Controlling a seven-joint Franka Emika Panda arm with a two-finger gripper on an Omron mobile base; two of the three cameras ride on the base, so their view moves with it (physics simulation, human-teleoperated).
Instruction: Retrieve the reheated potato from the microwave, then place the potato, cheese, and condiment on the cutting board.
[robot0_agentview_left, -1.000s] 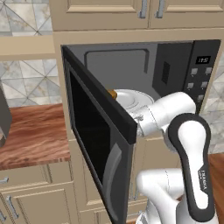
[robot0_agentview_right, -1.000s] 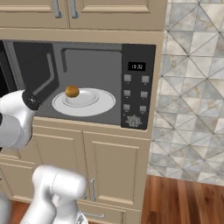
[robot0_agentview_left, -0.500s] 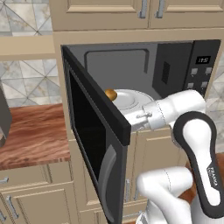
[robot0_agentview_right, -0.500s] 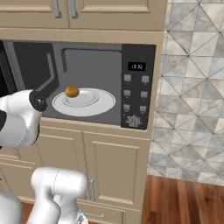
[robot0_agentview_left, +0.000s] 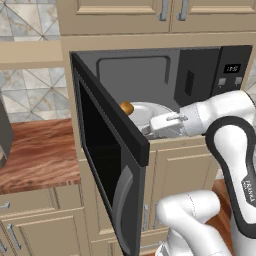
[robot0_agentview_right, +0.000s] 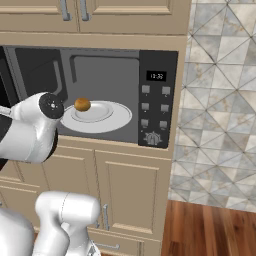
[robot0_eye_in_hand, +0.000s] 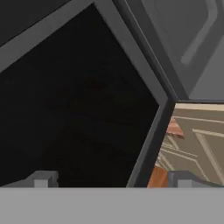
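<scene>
The potato (robot0_agentview_right: 82, 104) is sitting on the white plate (robot0_agentview_right: 107, 120) inside the open microwave (robot0_agentview_right: 155, 65), at the left middle of the right base view. The gripper (robot0_eye_in_hand: 113, 178) is standing with its jaws spread wide and empty, pointing at the dark door (robot0_agentview_left: 107, 165). So, as I judge it, the hand is needing to turn toward the cavity, because the potato is lying to the side of the jaws, not ahead.

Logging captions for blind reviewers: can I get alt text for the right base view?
A small golden-brown oval potato sits on a round white plate inside the large black built-in microwave, whose door is open. The white robot arm stands at lower left, in front of beige cabinets.
</scene>
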